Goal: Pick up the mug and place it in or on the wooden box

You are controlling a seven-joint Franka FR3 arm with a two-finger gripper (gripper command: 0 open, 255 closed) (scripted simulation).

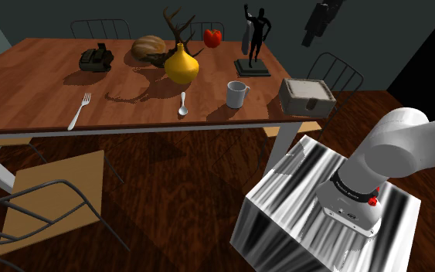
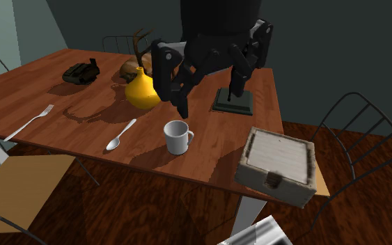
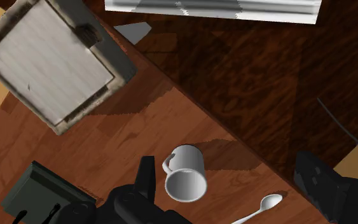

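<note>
A white mug (image 1: 237, 94) stands upright near the table's front edge, handle toward the box. The box (image 1: 307, 96) is squat, pale grey and worn, with a slatted top, and sits on the table's corner at the shoulder view's right. In the second exterior view the mug (image 2: 178, 136) is left of the box (image 2: 278, 166). My black gripper (image 2: 209, 103) hangs open, well above the table over the mug. In the wrist view the mug (image 3: 185, 173) shows far below, close to one of the fingers (image 3: 147, 178), with the box (image 3: 50, 60) off to the side. Nothing is held.
A spoon (image 1: 183, 104) and a fork (image 1: 79, 110) lie left of the mug. Behind it stand a yellow gourd vase (image 1: 181, 66) with antlers, and a dark figurine (image 1: 254, 42). Chairs (image 1: 45, 201) stand around the table. My stand (image 1: 324, 216) is in front.
</note>
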